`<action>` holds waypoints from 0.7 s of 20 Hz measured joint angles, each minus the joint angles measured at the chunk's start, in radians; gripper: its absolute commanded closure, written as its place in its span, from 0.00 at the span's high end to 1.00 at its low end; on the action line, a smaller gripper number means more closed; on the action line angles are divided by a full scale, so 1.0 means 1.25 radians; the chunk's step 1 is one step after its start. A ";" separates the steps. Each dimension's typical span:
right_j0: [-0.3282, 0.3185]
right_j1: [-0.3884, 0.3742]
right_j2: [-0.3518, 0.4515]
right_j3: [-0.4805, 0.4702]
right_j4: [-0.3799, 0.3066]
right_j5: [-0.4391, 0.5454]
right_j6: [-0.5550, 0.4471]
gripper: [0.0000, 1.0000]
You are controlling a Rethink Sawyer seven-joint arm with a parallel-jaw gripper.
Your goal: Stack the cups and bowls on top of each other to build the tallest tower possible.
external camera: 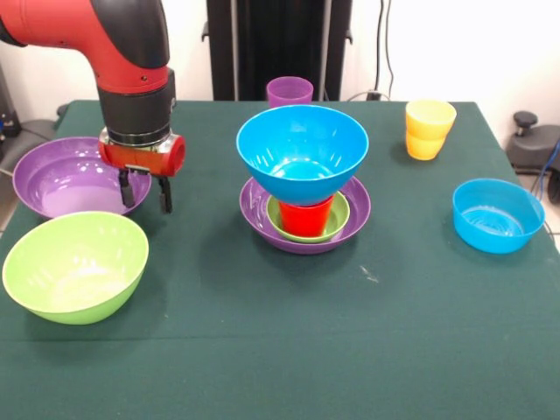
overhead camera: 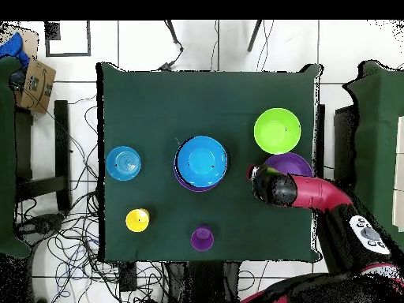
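- Green cloth covers the tabletop (external camera: 289, 350), with the tower (external camera: 304, 188) at its middle: large purple bowl (external camera: 262, 219), small green bowl (external camera: 341, 219), red cup (external camera: 305, 216), large blue bowl (external camera: 302, 153) on top
- Four pieces stacked; I judge it about half done
- Loose: one purple bowl (external camera: 61, 179), one lime bowl (external camera: 75, 265), one small blue bowl (external camera: 497, 214), one purple cup (external camera: 290, 90), two nested yellow cups (external camera: 429, 128)
- Gripper (external camera: 146, 194) hangs empty, fingers fully apart, at the loose purple bowl's rim

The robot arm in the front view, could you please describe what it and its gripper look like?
The arm has glossy red rounded casings with black sections, ending in a black and grey cylindrical wrist. The gripper has a red body and two short dark fingers.
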 measured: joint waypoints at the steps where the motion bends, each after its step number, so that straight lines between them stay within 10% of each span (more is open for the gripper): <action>1: 0.000 0.000 0.000 0.000 0.000 0.000 0.000 1.00; 14: 0.009 -0.012 -0.003 0.000 0.000 0.001 0.000 1.00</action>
